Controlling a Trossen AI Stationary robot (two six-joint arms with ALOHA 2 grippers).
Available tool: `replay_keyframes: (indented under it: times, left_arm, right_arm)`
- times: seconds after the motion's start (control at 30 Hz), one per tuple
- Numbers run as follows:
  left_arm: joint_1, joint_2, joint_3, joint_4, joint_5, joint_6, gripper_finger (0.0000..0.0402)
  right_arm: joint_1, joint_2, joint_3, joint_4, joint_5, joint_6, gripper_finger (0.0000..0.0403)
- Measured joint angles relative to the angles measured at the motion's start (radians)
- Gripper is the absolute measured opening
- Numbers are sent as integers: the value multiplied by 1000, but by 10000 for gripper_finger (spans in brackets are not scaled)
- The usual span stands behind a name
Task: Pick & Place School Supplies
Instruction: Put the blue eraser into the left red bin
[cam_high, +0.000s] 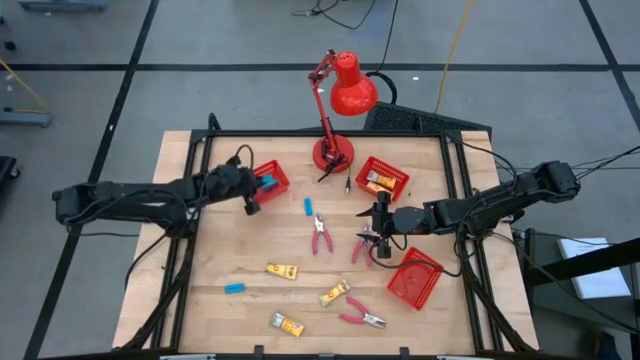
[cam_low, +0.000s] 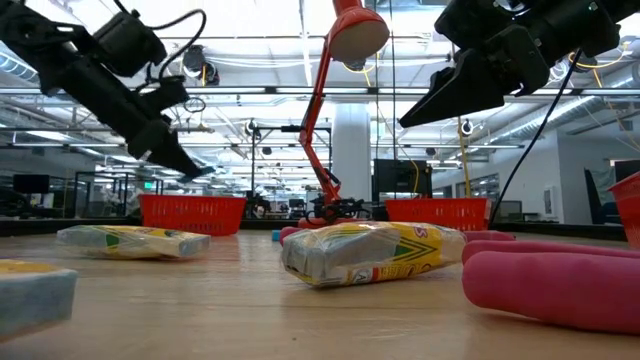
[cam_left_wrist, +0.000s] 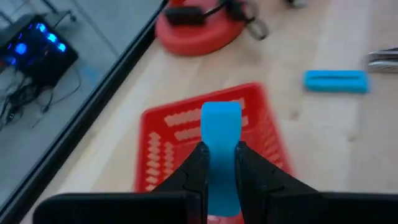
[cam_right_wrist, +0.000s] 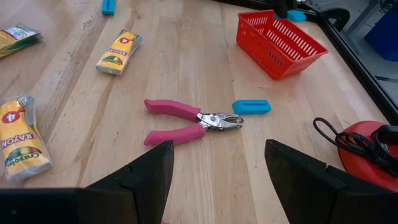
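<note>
My left gripper (cam_left_wrist: 221, 163) (cam_high: 257, 189) is shut on a light-blue block (cam_left_wrist: 221, 134) above the far-left red basket (cam_left_wrist: 186, 137) (cam_high: 276, 176). My right gripper (cam_right_wrist: 217, 177) (cam_high: 376, 226) hangs open over the table's middle, above pink-handled pliers (cam_high: 362, 248). More pliers (cam_right_wrist: 186, 121) (cam_high: 320, 236) lie flat beside a blue block (cam_right_wrist: 251, 106) (cam_high: 308, 206). Third pliers (cam_high: 362, 318), another blue block (cam_high: 235, 288) and several yellow crayon packets (cam_high: 282, 270) (cam_high: 334, 292) (cam_high: 286, 323) lie near the front edge. My left gripper pinches the light-blue block between its two fingers (cam_left_wrist: 194, 167), which lie on its long sides near its rear half (cam_left_wrist: 221, 177). The block's free end (cam_left_wrist: 221, 112) sticks out ahead of the fingertips. It is lifted clear, over the red basket.
A red desk lamp stands with its base (cam_high: 332, 154) at the far middle, its cord trailing beside it. A second basket (cam_high: 382, 178) holding a yellow packet sits right of it. A third basket (cam_high: 415, 277) lies near the right front. Black rails frame the table.
</note>
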Motion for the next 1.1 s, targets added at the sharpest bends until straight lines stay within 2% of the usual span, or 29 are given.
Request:
replay_keyframes:
  times: [0.17,0.3,0.53,0.7,0.87,1.0,1.1]
  left_arm:
    - [90,29,0,-26,107,-3,50]
    - [115,52,0,-25,135,-20,51]
    - [118,59,0,5,142,-23,179]
    - [118,59,0,10,142,-26,230]
    - [88,59,0,94,242,-16,233]
    - [5,72,1,173,351,26,216]
    - [-72,104,7,173,378,71,201]
  right_arm:
    - [0,0,0,0,0,0,242]
    - [0,0,0,0,0,0,242]
    - [0,0,0,0,0,0,242]
    - [0,0,0,-1,0,0,242]
    - [0,0,0,-1,0,-1,242]
    - [-1,0,0,-1,0,-1,242]
    - [-1,0,0,-1,0,-1,242]
